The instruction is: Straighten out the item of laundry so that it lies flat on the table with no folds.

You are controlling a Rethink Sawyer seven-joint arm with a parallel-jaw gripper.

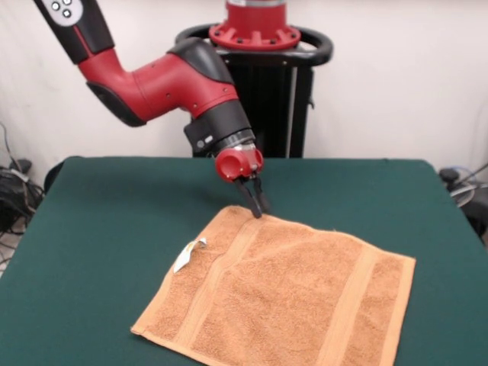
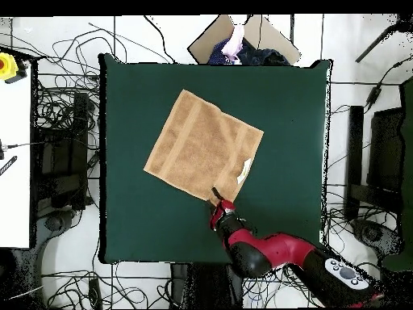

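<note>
Lying spread flat on the table (image 1: 91, 229): orange-tan towel (image 1: 290, 293), 2 woven bands, white tag (image 1: 187, 255) curling. Gripper (image 1: 256, 207) fingers wide open, touching towel's far corner.

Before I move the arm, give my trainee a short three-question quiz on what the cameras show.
1. True or false: the towel lies spread open on the table.
2. The gripper is at the towel's: A) centre B) far corner C) white tag
3. Fill in: two flat woven ___ cross the towel.

Key:
1. True, it looks nearly flat in both views.
2. B
3. bands
</note>
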